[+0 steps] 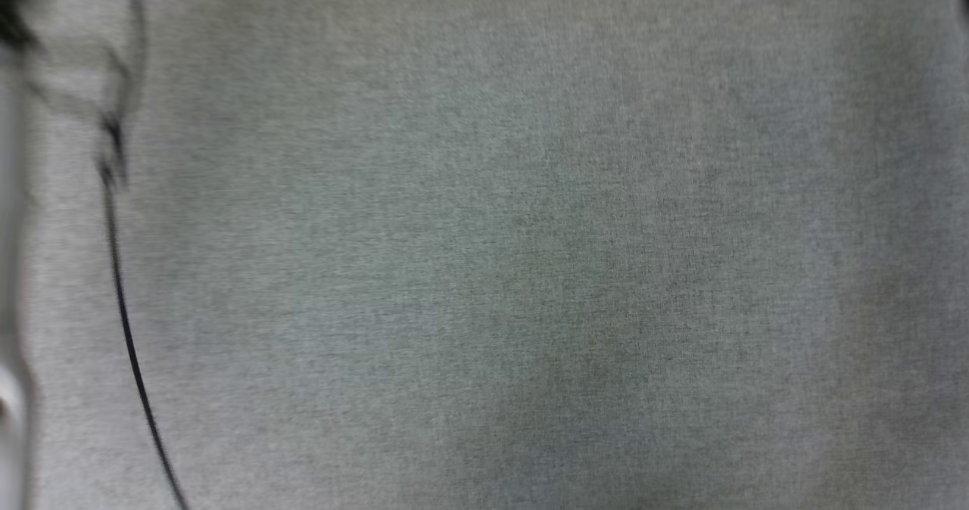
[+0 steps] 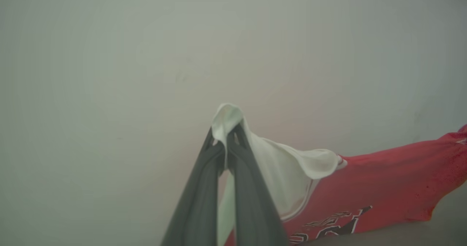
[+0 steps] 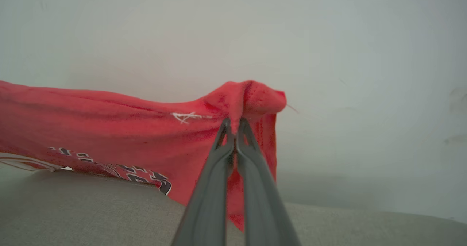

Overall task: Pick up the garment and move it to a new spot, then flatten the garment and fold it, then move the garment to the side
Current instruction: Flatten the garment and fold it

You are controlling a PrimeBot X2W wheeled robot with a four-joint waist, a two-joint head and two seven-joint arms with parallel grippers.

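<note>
Garment: red garment (image 2: 383,187) held up at two points and stretched between the grippers, in front of a pale wall.
Garment, left end: a white sleeve (image 2: 288,169) with a striped trim at its seam; a fold of the sleeve pokes out past the fingertips and the rest sags beside them.
Garment, right end: a bunched lump of red cloth sticks out beyond the fingertips, with a flap hanging straight down behind the fingers.
Lettering: dark, white-outlined lettering (image 3: 109,169) runs along the lower part of the red body; too creased to read.
Stitch mark: a small white stitch mark (image 3: 188,116) on the red cloth, near the right-hand grip.
Garment, lower edge: in the right wrist view it lies against a grey woven surface (image 3: 91,209); the upper edge hangs clear of it.
Left gripper: left gripper (image 2: 226,136) has both fingers pressed together, pinching the white sleeve.
Right gripper: right gripper (image 3: 233,123) has both fingers pressed together, pinching the red cloth.
Wall: plain pale wall (image 2: 146,56) behind the garment in both wrist views.
Head view: blurred grey woven cloth, with a thin black cable (image 1: 125,321) curving down its left side.
Left edge of head view: a pale blurred strip; what it is cannot be told.
</note>
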